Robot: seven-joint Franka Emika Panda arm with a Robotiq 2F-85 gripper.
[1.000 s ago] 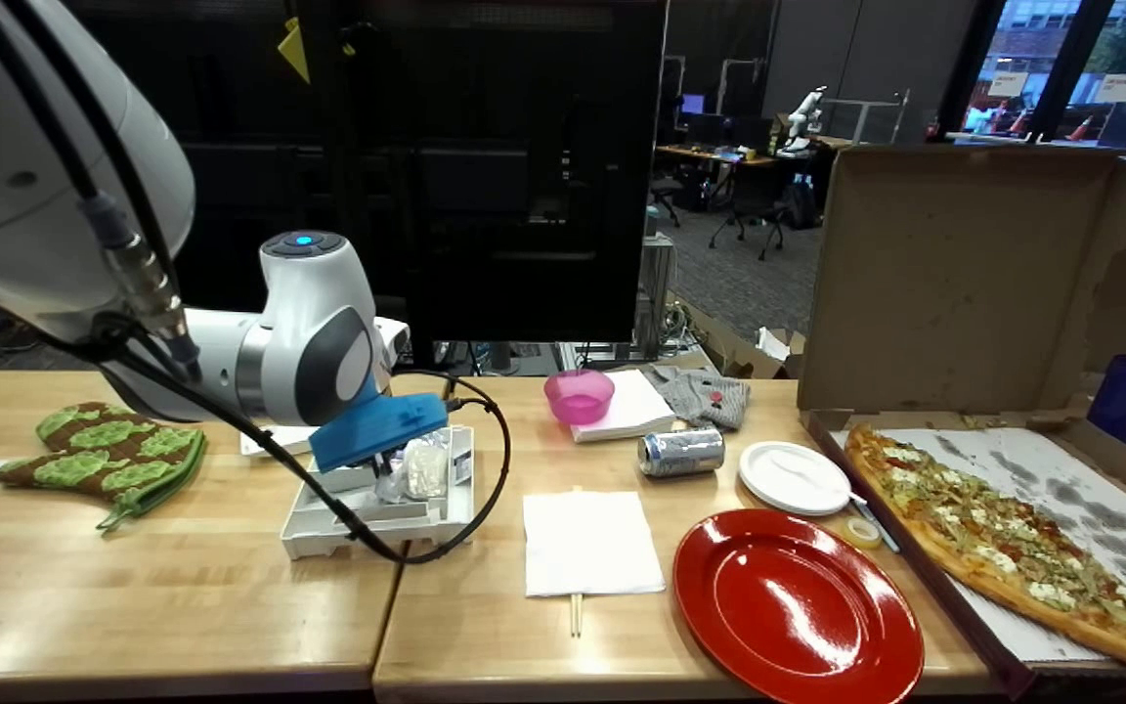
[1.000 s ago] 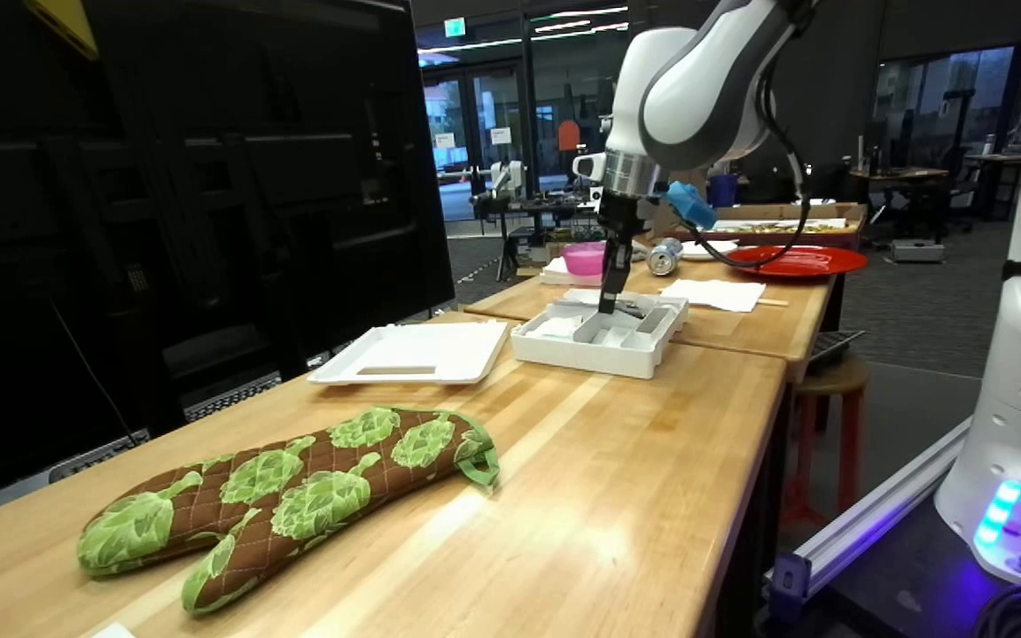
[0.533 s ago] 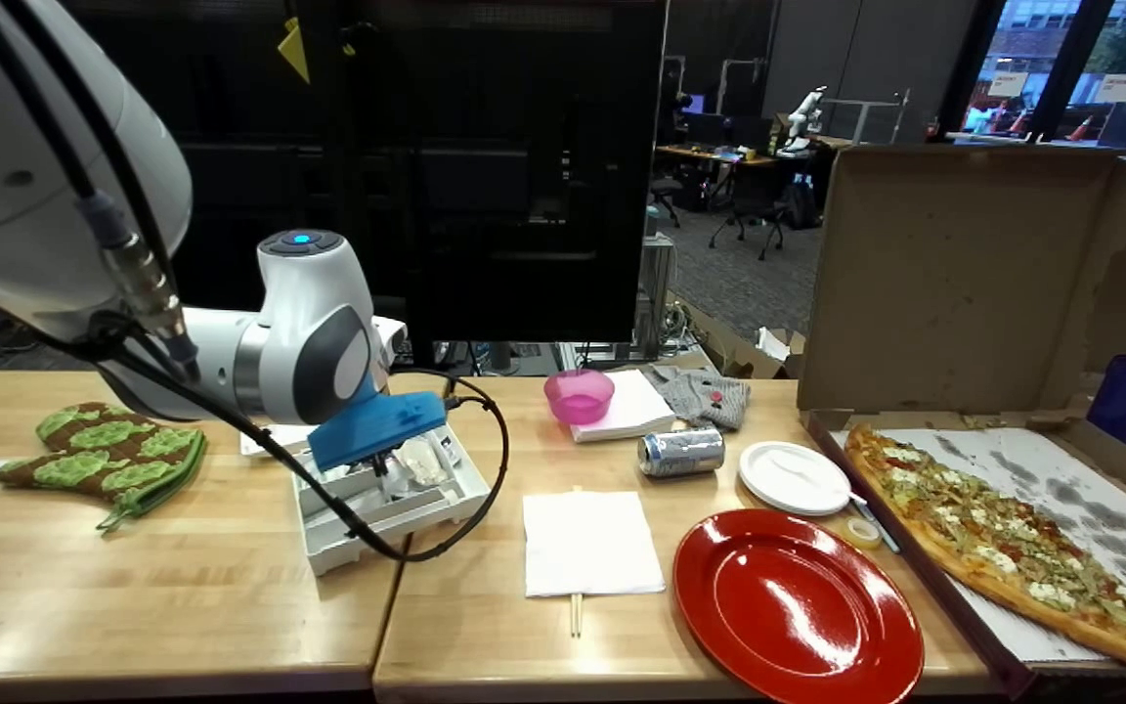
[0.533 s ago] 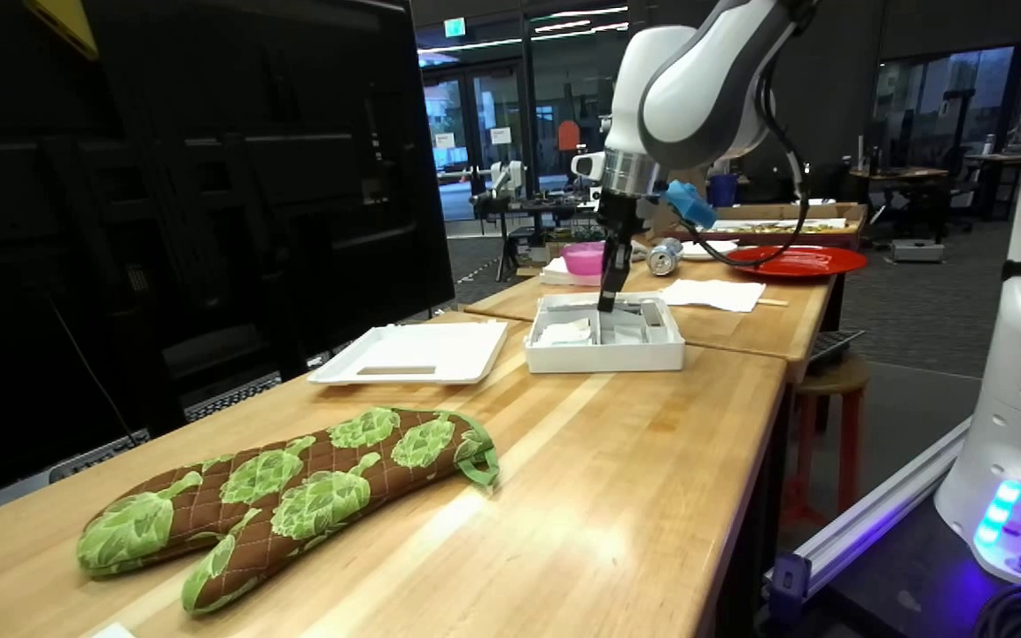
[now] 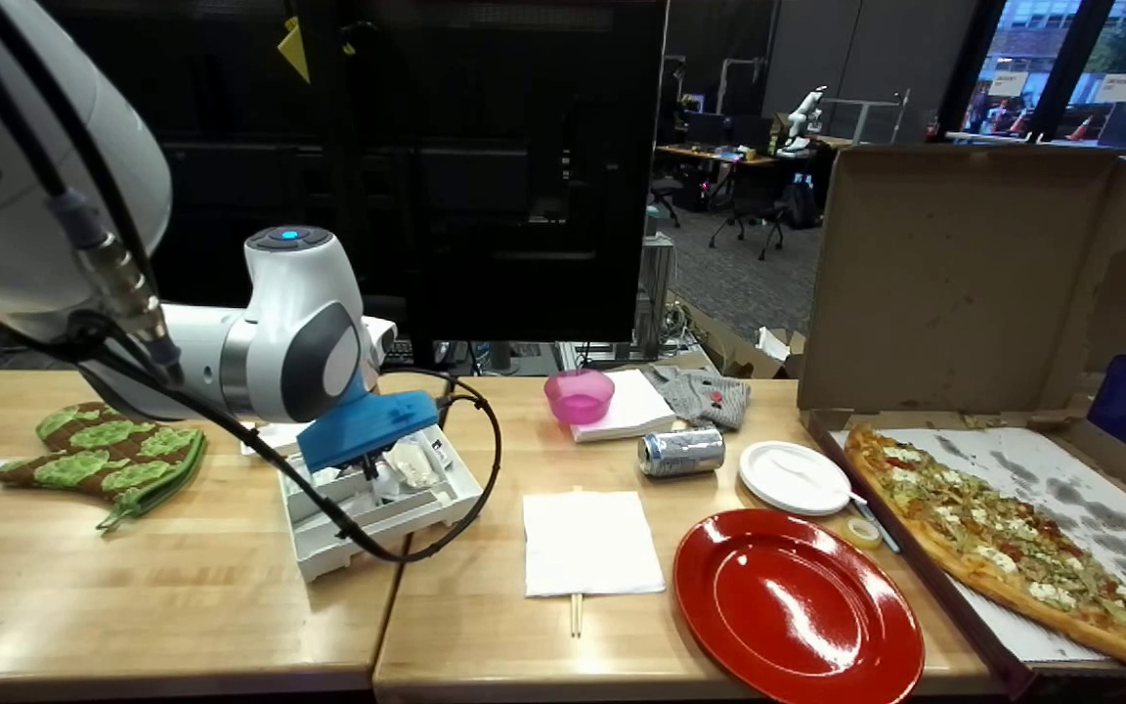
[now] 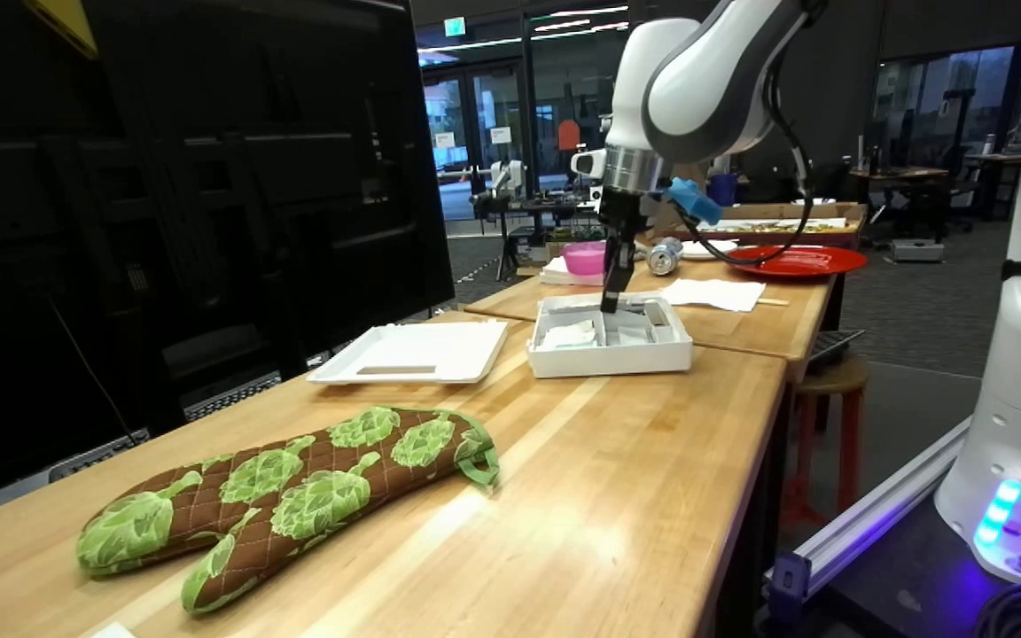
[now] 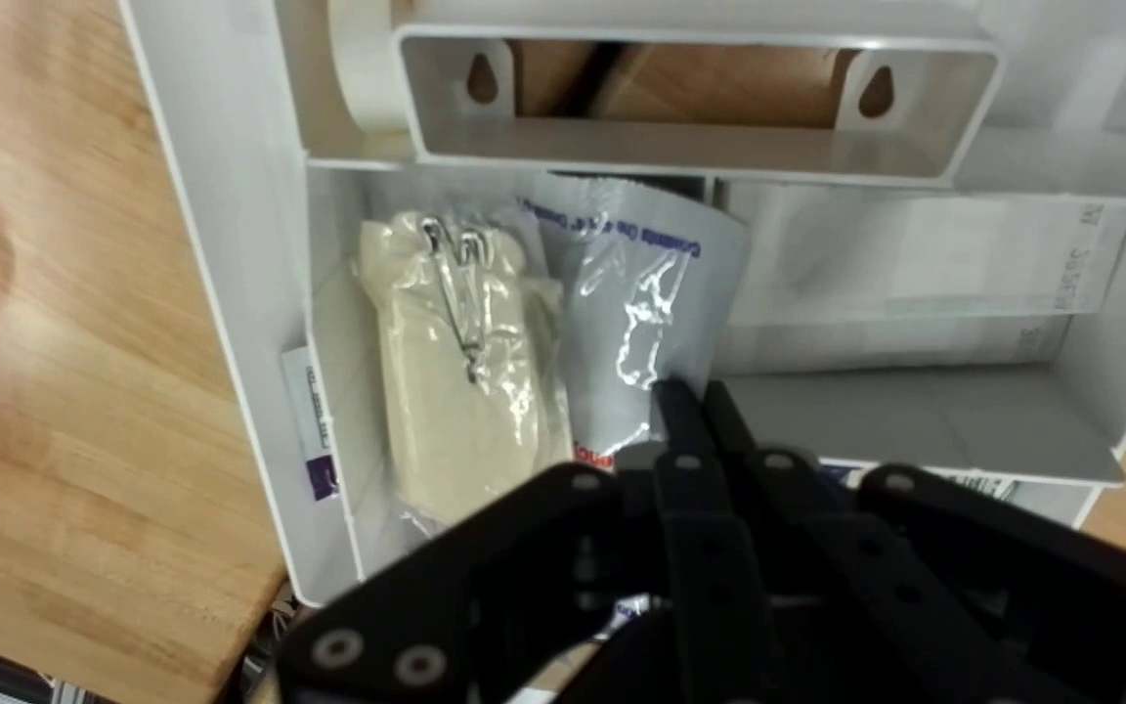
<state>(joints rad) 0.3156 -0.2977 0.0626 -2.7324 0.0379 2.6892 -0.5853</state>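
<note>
Gripper points down into an open white case, jaws brought together with barely a slit at the tips. Cannot tell whether something thin, a packet edge or a divider, is pinched there. In the wrist view the tips overlap the right edge of a silver packet, around the line between two compartments; touching or just above, cannot tell.

Case sits open side up on the wooden bench, across the seam between two tops. Contents, wrist view: left compartment has the silver packet, printed in blue and red, and to its left a clear bag with a cream-coloured pad, safety pins lying over it. Right compartment: flat white packets. A white roll stands in a separate section by the left wall.

Just left of the case, in both exterior views, a shallow white tray. Farther left, an oven mitt, brown with green leafy pattern, lying flat.

Right of the case, in an exterior view: white napkin over chopsticks; farther off, pink bowl at the left edge of a white paper stack, grey knitted piece beside that. Silver can on its side. Small white plates; red plate nearer. Far right, pizza box, lid raised, long pizza along its left side.
</note>
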